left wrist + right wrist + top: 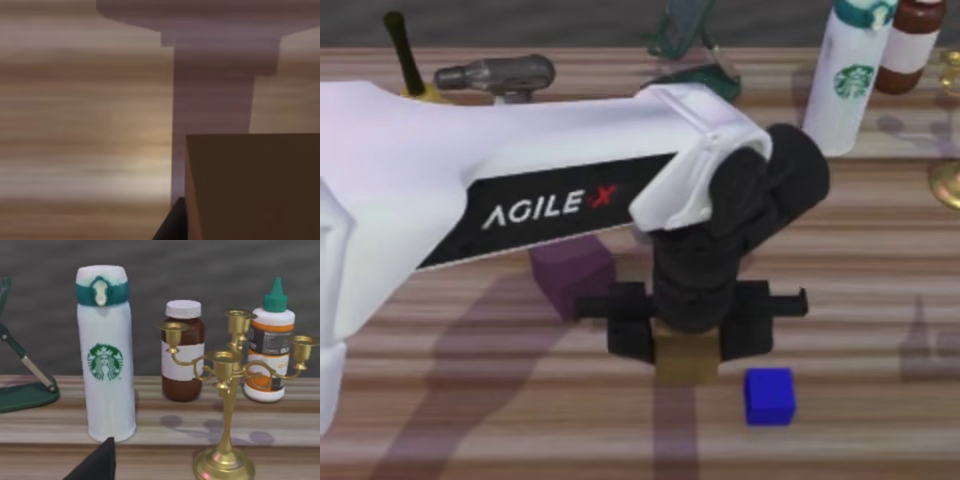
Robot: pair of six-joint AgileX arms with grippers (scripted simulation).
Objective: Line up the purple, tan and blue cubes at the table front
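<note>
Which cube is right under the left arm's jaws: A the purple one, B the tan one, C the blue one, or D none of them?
B: in the top view the left gripper stands directly over the tan cube, with the purple cube and the blue cube off to either side.

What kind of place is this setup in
Likely a rendered tabletop test scene, not a real room: a striped wooden table with plain cubes, the blue cube among them, and unrelated clutter such as a Starbucks flask and a brass candelabra.
</note>
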